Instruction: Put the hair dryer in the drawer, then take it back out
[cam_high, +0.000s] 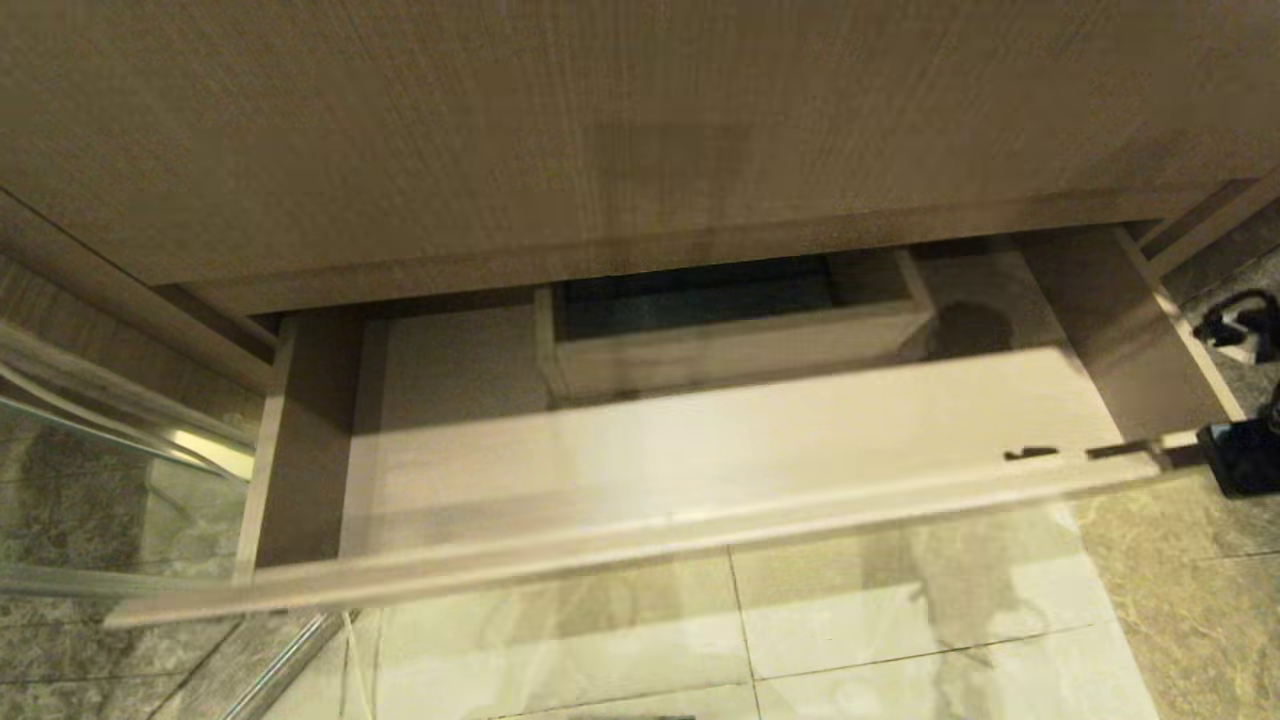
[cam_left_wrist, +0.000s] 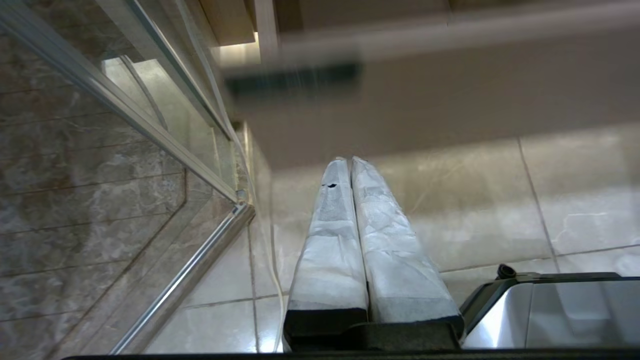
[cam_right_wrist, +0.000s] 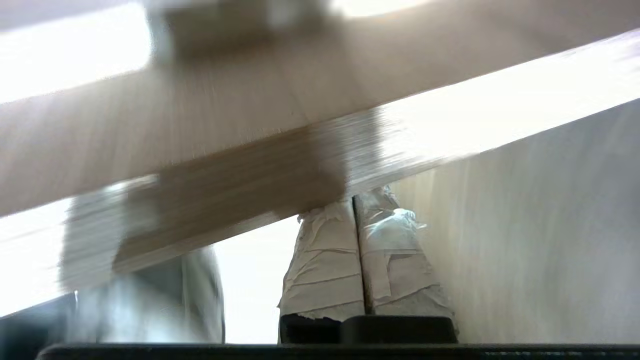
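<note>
Drawer (cam_high: 700, 450) stands pulled out before you, front rail nearest, over pale floor tiles (cam_high: 900, 640). Inside: bare U-shaped floor around the rectangular cut-out (cam_high: 720, 320); you won't find the hair dryer in any view. Right gripper (cam_right_wrist: 356, 200) clenched, taped fingers pressed together, nothing between them, tips close against blurred wood. Left gripper (cam_left_wrist: 348, 161) likewise clenched and empty, hanging over floor tiles beside the glass panel (cam_left_wrist: 125, 100). Farthest back, the taller wood panel (cam_high: 600, 130) above.
</note>
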